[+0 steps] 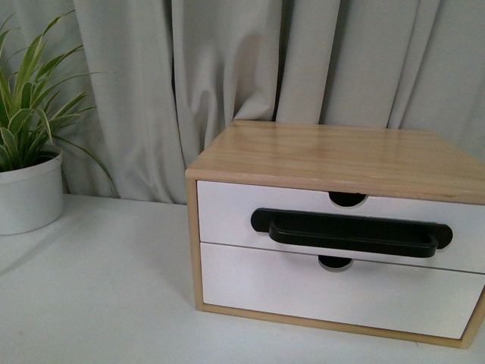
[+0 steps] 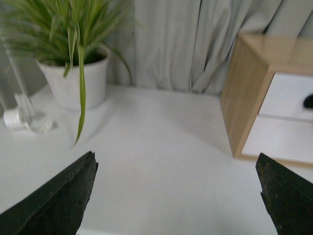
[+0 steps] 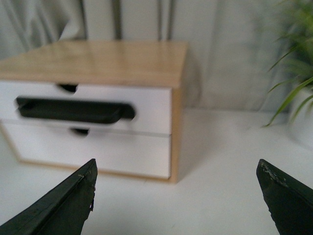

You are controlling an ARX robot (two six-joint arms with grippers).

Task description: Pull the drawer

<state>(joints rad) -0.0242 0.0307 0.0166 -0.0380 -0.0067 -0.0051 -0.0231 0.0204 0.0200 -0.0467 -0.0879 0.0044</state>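
Note:
A light wood cabinet (image 1: 341, 152) stands on the white table, right of centre in the front view. Its upper drawer (image 1: 227, 216) has a white front, a long black bar handle (image 1: 352, 231) and a semicircular notch, and it sits flush and closed. My right gripper (image 3: 176, 164) is open above the table, short of the cabinet's corner, with the drawer (image 3: 149, 105) and handle (image 3: 73, 110) ahead. My left gripper (image 2: 175, 156) is open over bare table, and only an edge of the drawer (image 2: 288, 95) shows in its view. Neither gripper appears in the front view.
Below it is a white drawer front without a handle (image 1: 303, 292). A potted plant in a white pot (image 1: 26, 174) stands at the far left, near a clear glass object (image 2: 27, 120). Grey curtains hang behind. Plant leaves (image 3: 293, 98) edge the right wrist view.

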